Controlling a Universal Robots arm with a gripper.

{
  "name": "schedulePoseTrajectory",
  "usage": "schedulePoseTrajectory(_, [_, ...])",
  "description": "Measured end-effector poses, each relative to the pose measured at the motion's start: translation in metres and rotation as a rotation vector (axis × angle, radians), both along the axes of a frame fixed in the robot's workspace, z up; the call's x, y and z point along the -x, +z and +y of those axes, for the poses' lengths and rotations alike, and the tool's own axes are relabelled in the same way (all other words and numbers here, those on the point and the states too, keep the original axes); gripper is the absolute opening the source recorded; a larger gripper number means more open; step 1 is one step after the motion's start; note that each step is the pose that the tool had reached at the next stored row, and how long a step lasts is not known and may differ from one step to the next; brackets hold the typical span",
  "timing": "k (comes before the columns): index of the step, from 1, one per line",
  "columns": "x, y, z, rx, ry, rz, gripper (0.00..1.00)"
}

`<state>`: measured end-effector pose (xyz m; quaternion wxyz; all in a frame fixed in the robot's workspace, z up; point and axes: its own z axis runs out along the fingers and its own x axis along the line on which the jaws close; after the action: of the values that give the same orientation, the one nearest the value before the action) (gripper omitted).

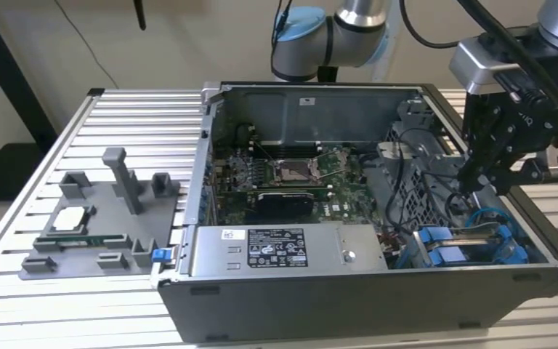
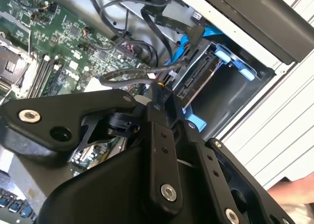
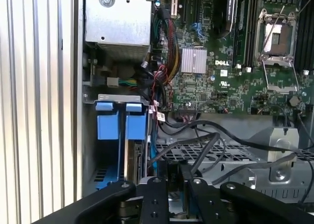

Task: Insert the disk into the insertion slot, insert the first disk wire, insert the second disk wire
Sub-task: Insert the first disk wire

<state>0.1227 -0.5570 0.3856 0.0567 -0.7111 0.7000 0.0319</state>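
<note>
Blue-framed, the disk point(image 2: 194, 84) sits in the insertion slot point(image 2: 223, 102) — the tool point(image 3: 175, 177) hovers just above it, pinched narrow on a black wire point(image 3: 212, 137).

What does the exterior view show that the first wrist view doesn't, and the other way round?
Exterior view, not the wrist one: the grey fixture plate holding loose parts, and the arm's blue-capped joint. First wrist view, not the exterior: the square silver heatsink. Both: the processor socket, the power-supply box and the blue-railed drive bay.
</note>
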Motion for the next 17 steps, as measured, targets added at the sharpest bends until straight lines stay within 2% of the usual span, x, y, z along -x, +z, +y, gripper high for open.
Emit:
schedulePoseTrajectory(12, [-0.0002, -0.0002, -0.0001, -0.0002, 0.000, -0.0001, 0.00])
schedulePoseTrajectory(17, [-0.0046, -0.0007, -0.0007, 0.0005, 0.000, 0.0024, 0.00])
